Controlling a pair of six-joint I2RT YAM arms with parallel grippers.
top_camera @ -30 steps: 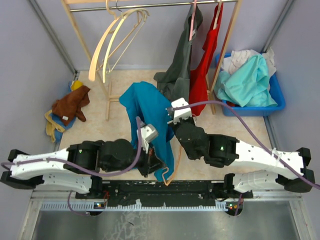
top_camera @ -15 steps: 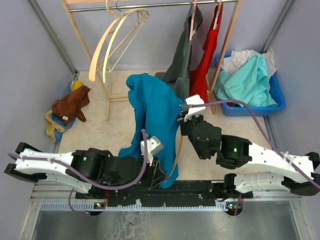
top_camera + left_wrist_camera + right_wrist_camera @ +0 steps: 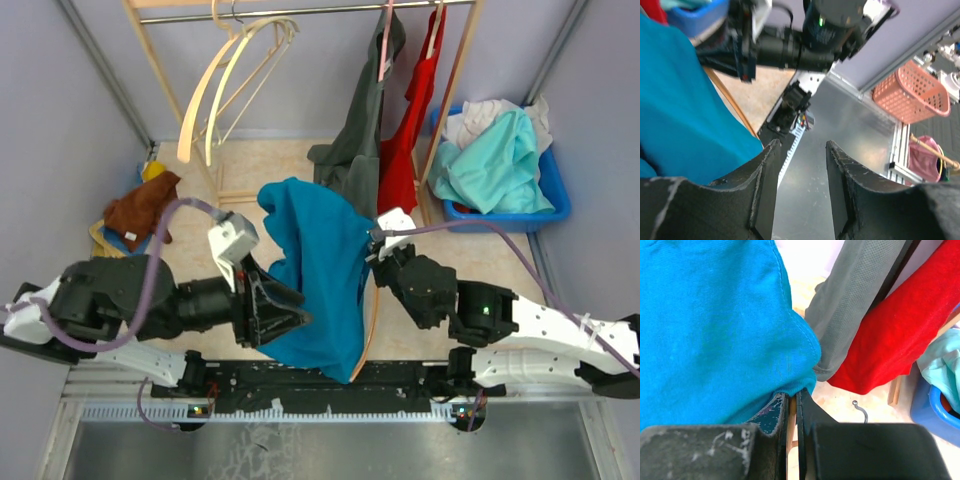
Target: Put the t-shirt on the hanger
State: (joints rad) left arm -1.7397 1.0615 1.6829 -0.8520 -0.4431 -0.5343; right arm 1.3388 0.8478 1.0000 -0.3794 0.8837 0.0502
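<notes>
Above table, right claw pinches hanger under t-shirt.

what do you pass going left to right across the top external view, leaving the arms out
brown cloth pile → cream hangers → t-shirt → red garment → blue bin

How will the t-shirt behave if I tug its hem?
Probably floppy: the t-shirt hangs in soft folds off the hanger. Likely light, since that thin hanger carries it. It may slip, with only the right gripper pinching the hanger.
</notes>
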